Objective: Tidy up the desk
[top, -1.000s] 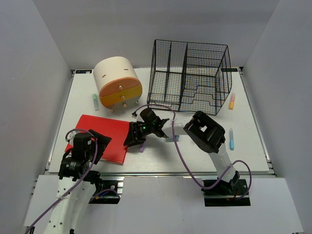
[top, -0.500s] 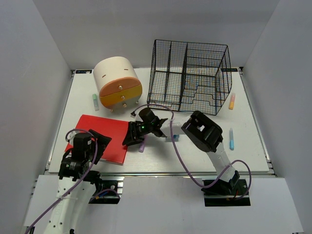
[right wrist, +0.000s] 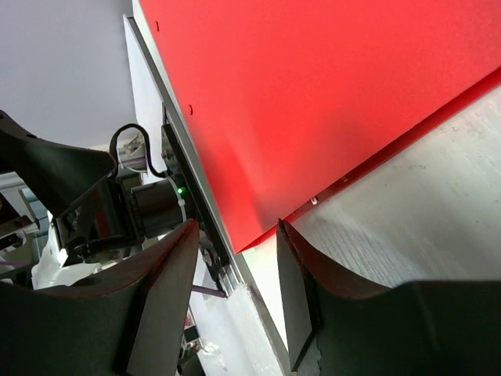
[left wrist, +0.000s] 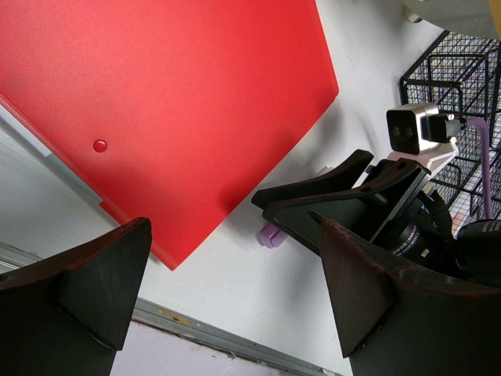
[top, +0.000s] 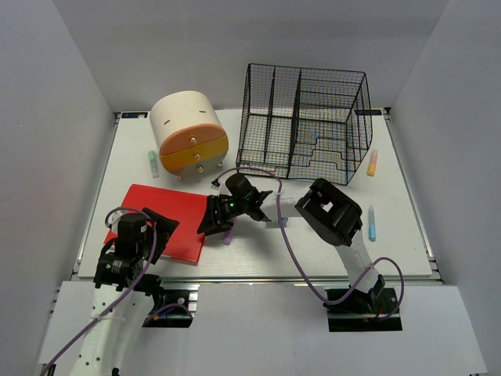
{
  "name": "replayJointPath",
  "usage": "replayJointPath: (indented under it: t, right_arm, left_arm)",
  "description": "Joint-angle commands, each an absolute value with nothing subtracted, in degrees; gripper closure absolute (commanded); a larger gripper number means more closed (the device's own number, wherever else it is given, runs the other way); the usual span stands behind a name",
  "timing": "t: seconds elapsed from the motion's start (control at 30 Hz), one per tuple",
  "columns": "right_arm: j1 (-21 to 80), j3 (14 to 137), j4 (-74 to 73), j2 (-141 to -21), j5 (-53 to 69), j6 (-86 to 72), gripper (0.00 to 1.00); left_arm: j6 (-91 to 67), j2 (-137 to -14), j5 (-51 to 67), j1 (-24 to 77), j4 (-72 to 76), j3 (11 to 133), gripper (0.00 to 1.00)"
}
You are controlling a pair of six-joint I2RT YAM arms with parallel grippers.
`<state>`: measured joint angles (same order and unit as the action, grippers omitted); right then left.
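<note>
The left hand (left wrist: 233,258) is held wide open, empty, at the near left corner of the worktop (top: 313,251); the right hand (right wrist: 236,227) is partly opened, nothing gripped.

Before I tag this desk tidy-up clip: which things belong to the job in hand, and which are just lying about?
In hand: large white desk; right gripper; purple marker beneath it; flat red board beside it.
Lying about, likely for later: green marker; orange marker; blue marker; black wire basket; cream-and-orange drawer box.
</note>
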<state>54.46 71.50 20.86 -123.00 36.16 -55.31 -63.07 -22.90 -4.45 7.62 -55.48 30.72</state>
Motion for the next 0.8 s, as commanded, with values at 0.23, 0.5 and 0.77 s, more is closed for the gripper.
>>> replayJointPath:
  t: [0.23,0.5,0.77]
  right_arm:
    - [54.4,72.3,21.1,-122.7,36.4,-56.1,0.50]
    - [54.6,74.3,16.9,-123.0,35.5,-53.9,0.51]
    - [54.7,76.0,16.5,-125.0,35.8,-54.7,0.50]
  left_arm:
    - [-63.4,-22.1,-4.3,7.6,-55.5,30.5,0.03]
    - [-63.2,-22.2,-4.0,7.6,-55.2,30.4,0.02]
    - [-63.3,-22.1,-4.1,7.6,-55.0,30.3,0.02]
